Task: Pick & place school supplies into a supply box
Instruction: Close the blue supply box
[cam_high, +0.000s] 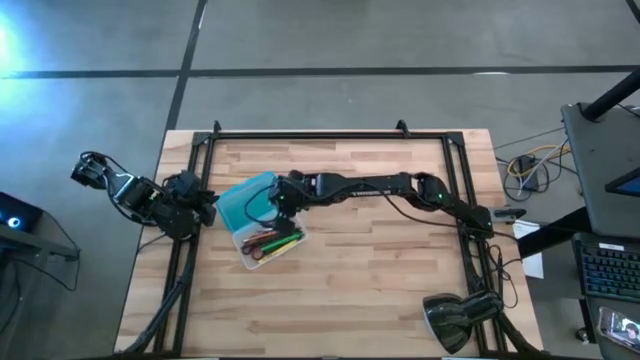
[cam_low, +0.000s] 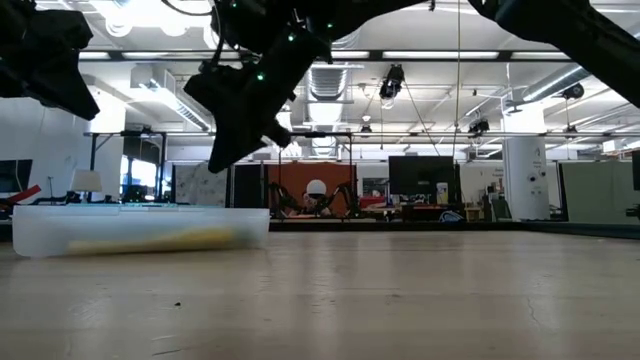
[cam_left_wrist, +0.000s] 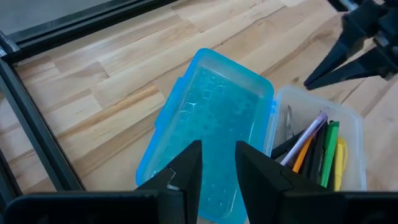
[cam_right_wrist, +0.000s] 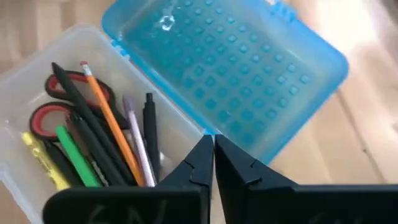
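The supply box lies open on the table's left half. Its translucent tray (cam_right_wrist: 37, 56) is hinged to the turquoise bumpy lid (cam_right_wrist: 230, 68), which lies flat beside it. In the tray lie red-handled scissors (cam_right_wrist: 59, 99), a green marker (cam_right_wrist: 78, 158), an orange pencil (cam_right_wrist: 109, 124), dark pens (cam_right_wrist: 149, 124) and a yellow stick (cam_right_wrist: 40, 158). My right gripper (cam_right_wrist: 212, 149) is shut and hangs above the hinge line; in the low view it (cam_low: 222, 160) is clear of the tray (cam_low: 140, 232). My left gripper (cam_left_wrist: 217, 168) waits open at the table's left edge, pointing at the lid (cam_left_wrist: 211, 118).
Black frame rails (cam_high: 200, 170) run along the table's left, far and right sides. A dark lamp head (cam_high: 455, 320) sits at the near right corner. Bare wood (cam_high: 380, 270) stretches to the right of the box and toward the near edge.
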